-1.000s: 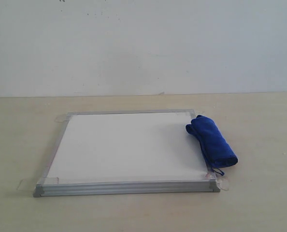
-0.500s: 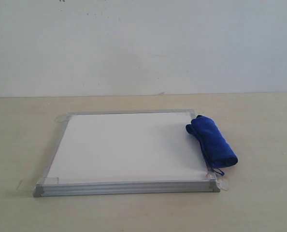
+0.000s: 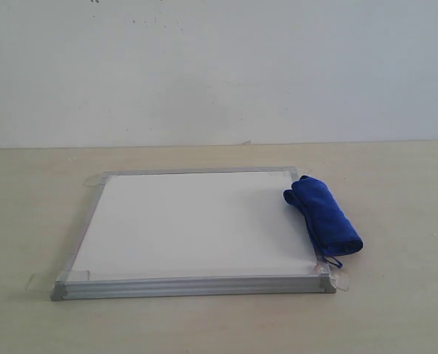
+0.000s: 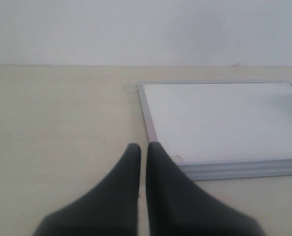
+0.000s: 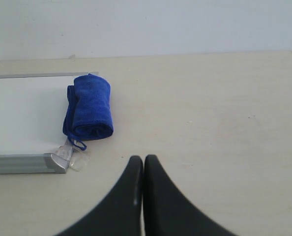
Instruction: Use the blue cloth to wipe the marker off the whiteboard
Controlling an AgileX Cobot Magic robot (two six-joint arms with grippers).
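Observation:
The whiteboard (image 3: 193, 225) lies flat on the table, its silver frame taped at the corners; its white face shows no marker lines in any view. The rolled blue cloth (image 3: 322, 215) rests along the board's right edge, partly on the frame, its small loop (image 3: 332, 261) toward the near corner. Neither gripper appears in the exterior view. My left gripper (image 4: 144, 147) is shut and empty, just off the whiteboard's (image 4: 219, 120) near left corner. My right gripper (image 5: 143, 160) is shut and empty, over bare table, to the right of and nearer than the blue cloth (image 5: 88, 106).
The pale wooden table (image 3: 396, 295) extends around the board on all sides. A plain white wall (image 3: 219, 66) rises behind the table's far edge. Clear tape tabs (image 3: 341, 279) stick out from the board's corners.

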